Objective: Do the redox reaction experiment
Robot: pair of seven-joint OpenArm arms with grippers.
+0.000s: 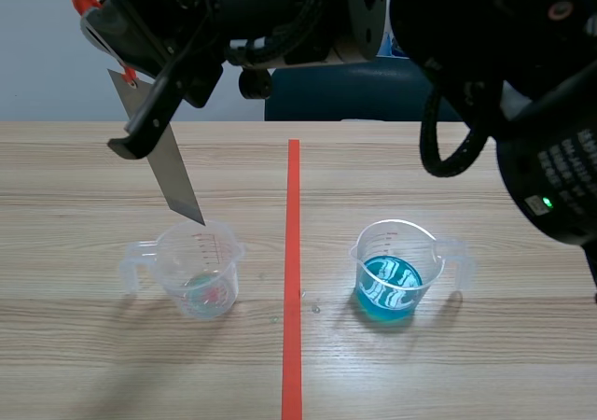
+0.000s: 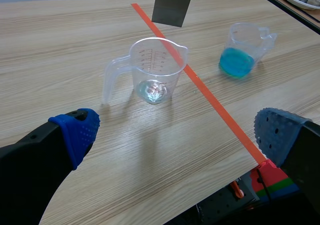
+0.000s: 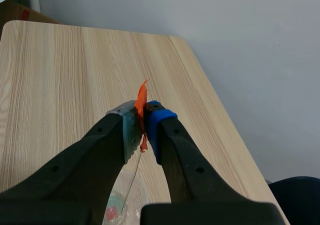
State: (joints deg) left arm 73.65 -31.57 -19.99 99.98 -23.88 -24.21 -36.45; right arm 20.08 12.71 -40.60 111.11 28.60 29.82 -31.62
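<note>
the right gripper (image 3: 142, 120), on an arm reaching across the top of the scene from the right, is clamped on an orange tie from which a flat grey metal strip (image 1: 173, 173) hangs; the end of the tie (image 3: 142, 96) sticks up between its blue dotted pads; the strip hangs tilted, its lower corner just above the rim of a clear plastic measuring cup (image 1: 199, 271) and, seen from the left wrist, not touching it; the cup is round, with a pouring lip, red graduation marks and a looped handle, and holds a little pale, shiny residue tinged pink at its bottom; across the orange-red tape line (image 1: 293, 252), well apart, stands a second clear handled cup (image 1: 396, 273) with bright blue liquid in its lower part; both rest upright on the pale wood-grain table (image 1: 93, 364); the left gripper (image 2: 177, 130) hovers low near the table's edge, facing the clear cup, its jaws spread wide with nothing between its dotted blue pads (image 2: 77, 132)
</note>
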